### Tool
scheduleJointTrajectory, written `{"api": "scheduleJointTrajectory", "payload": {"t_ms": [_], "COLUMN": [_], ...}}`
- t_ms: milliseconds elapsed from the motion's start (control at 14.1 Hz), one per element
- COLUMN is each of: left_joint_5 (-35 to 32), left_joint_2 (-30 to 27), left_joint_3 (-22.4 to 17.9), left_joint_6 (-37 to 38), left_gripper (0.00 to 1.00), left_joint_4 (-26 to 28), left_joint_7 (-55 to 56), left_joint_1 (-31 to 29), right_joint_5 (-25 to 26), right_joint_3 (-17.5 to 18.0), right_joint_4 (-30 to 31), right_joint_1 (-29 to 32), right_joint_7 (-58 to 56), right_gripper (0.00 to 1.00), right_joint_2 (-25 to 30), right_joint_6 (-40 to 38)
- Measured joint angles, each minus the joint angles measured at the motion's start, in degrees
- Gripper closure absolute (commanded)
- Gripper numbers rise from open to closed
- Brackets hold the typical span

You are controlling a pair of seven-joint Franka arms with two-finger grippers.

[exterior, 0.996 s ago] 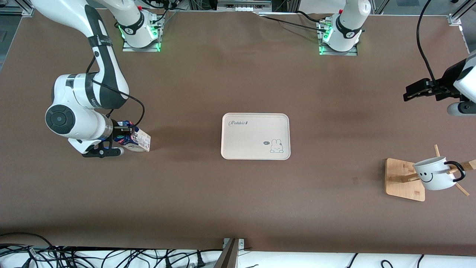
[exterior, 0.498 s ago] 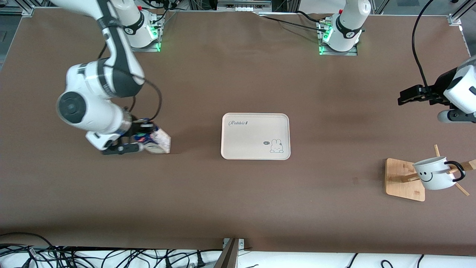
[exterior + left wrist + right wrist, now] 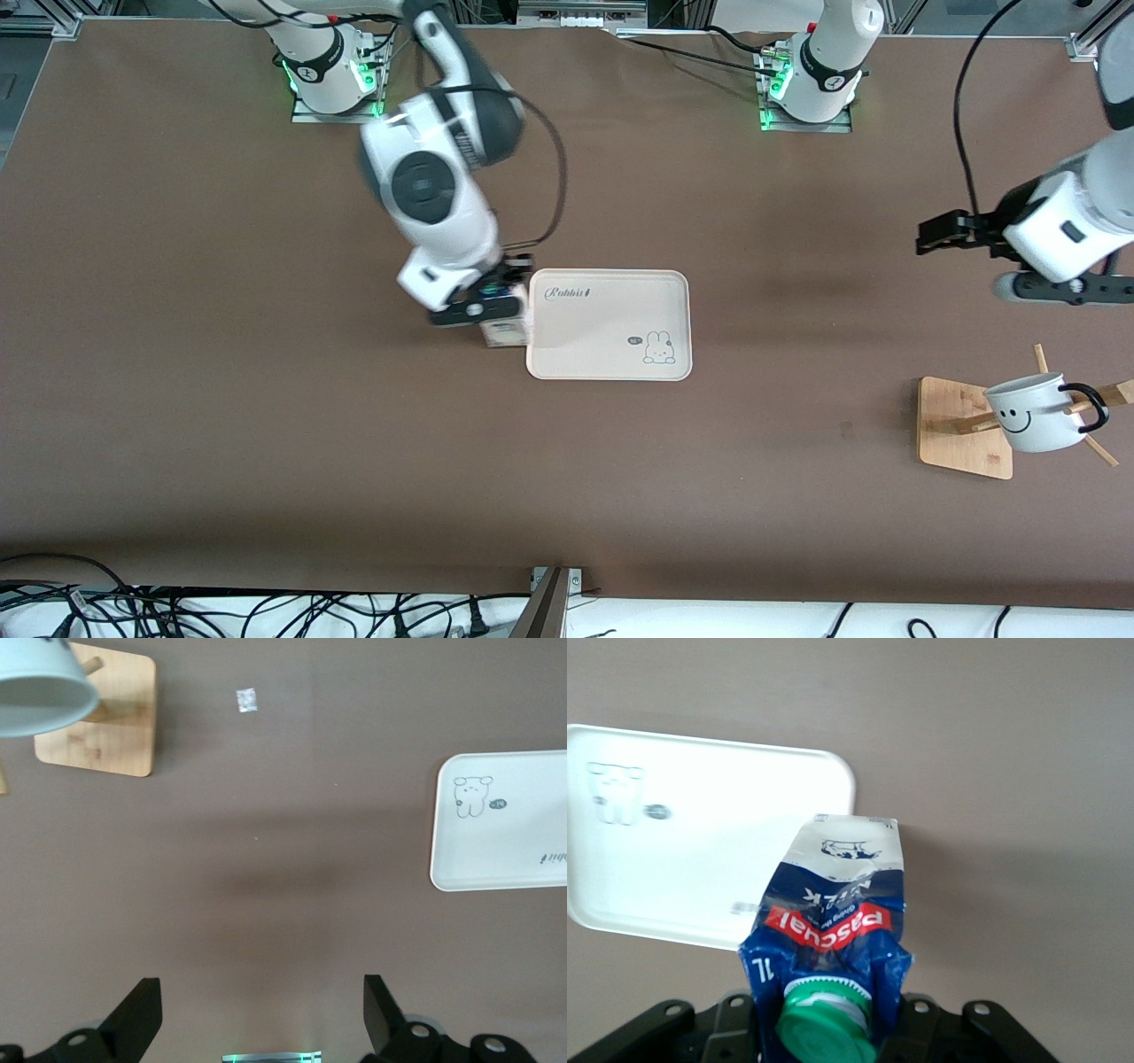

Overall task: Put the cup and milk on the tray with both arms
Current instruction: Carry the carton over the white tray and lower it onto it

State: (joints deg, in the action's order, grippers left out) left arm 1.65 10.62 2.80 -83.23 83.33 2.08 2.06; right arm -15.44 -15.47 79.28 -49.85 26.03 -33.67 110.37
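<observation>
My right gripper [image 3: 483, 306] is shut on the dark blue milk carton [image 3: 502, 332] and holds it in the air just beside the tray's edge toward the right arm's end. In the right wrist view the milk [image 3: 833, 930] shows its green cap [image 3: 826, 1028] between my fingers, with the tray [image 3: 700, 850] below it. The cream tray [image 3: 609, 324] lies mid-table and holds nothing. The white smiley cup [image 3: 1036, 412] hangs on a wooden rack. My left gripper [image 3: 939, 235] is open in the air toward the left arm's end, above bare table; its fingers [image 3: 137, 1014] are wide apart.
The wooden rack base [image 3: 964, 427] with slanted pegs stands near the left arm's end, nearer the front camera than the left gripper; it also shows in the left wrist view [image 3: 102, 713]. Cables lie along the table's front edge.
My right arm has carried the milk from the right arm's end across the table to the tray's edge. My left gripper has shifted slightly toward the table's middle and lower.
</observation>
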Motion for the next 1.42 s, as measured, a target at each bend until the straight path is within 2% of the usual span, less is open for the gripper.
{"api": "scheduleJointTrajectory", "payload": {"t_ms": [213,356,925,996,1067,1139,1423], "left_joint_5": [-0.02,-0.02,-0.04,-0.01,0.07,0.16,1.02], "left_joint_2": [0.29,0.32,0.25,0.29,0.34,0.4,0.61], "left_joint_3": [0.59,0.47,-0.05,-0.06,-0.1,-0.1,-0.1], "left_joint_6": [0.0,0.0,-0.81,-1.16,-1.4,-1.77,-4.64], "left_gripper": [0.0,0.0,0.0,0.0,0.0,0.0,0.0], "left_joint_4": [0.01,0.0,-1.72,-1.72,-1.7,-1.6,-0.65], "left_joint_7": [0.65,1.37,3.29,3.35,3.36,3.37,3.57], "left_joint_1": [1.16,0.84,-0.29,-0.59,-0.85,-0.99,-1.26], "right_joint_5": [-0.96,-0.98,-0.98,-0.98,-0.98,-0.98,-0.98], "right_joint_3": [0.0,-0.01,-0.8,-0.81,-0.82,-0.82,-1.26], "right_joint_4": [-5.99,-7.18,-7.34,-7.3,-7.22,-7.2,-7.21], "right_joint_1": [-3.5,-5.13,-5.56,-5.53,-5.52,-5.51,-5.38], "right_joint_7": [5.89,7.81,8.15,8.15,8.15,8.15,8.16], "right_gripper": [0.6,0.6,0.6,0.41,0.1,0.0,0.0], "right_joint_2": [-5.88,-7.89,-8.85,-8.86,-8.9,-8.93,-8.92], "right_joint_6": [2.66,4.05,4.17,4.07,4.06,4.06,4.06]}}
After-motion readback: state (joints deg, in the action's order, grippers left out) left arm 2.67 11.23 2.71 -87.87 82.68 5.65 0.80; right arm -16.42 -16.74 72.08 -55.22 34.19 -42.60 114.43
